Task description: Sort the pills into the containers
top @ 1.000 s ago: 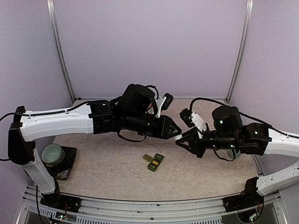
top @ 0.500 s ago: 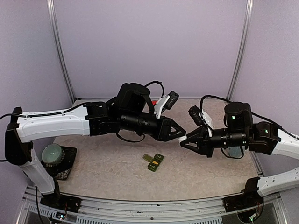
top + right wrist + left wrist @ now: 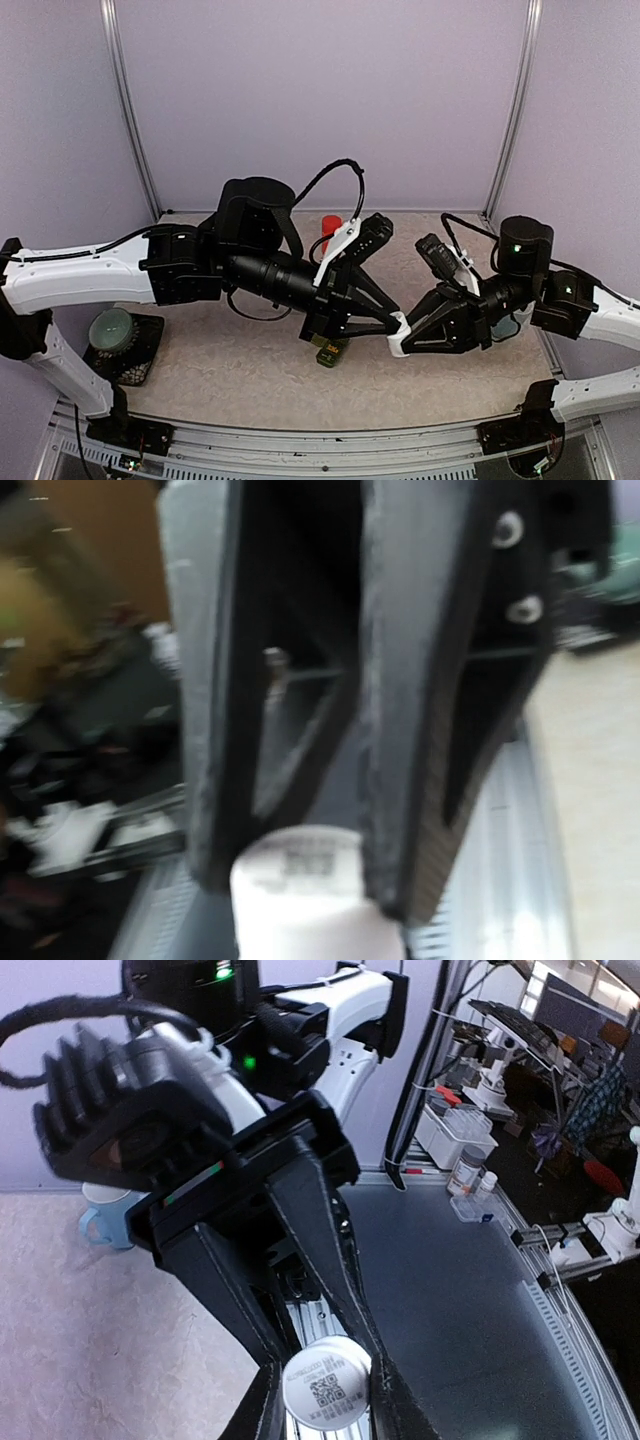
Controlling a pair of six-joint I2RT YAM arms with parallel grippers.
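Step in hand, probably uncapping: left gripper (image 3: 385, 322) and right gripper (image 3: 412, 340), both nearly closed, pinch white pill bottle (image 3: 325, 1393) in mid-air, containers (image 3: 330, 355) lying on table (image 3: 230, 350) beneath; next likely a counter-twist.

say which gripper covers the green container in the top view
The left gripper; it overlaps the container, while the right gripper sits clear of it.

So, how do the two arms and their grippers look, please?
Both arms have white long links and black joints. The left arm carries a looping black cable and a white camera bracket; the right arm shows a small green light. The left gripper and the right gripper are black, with fingers tapering to narrow tips.
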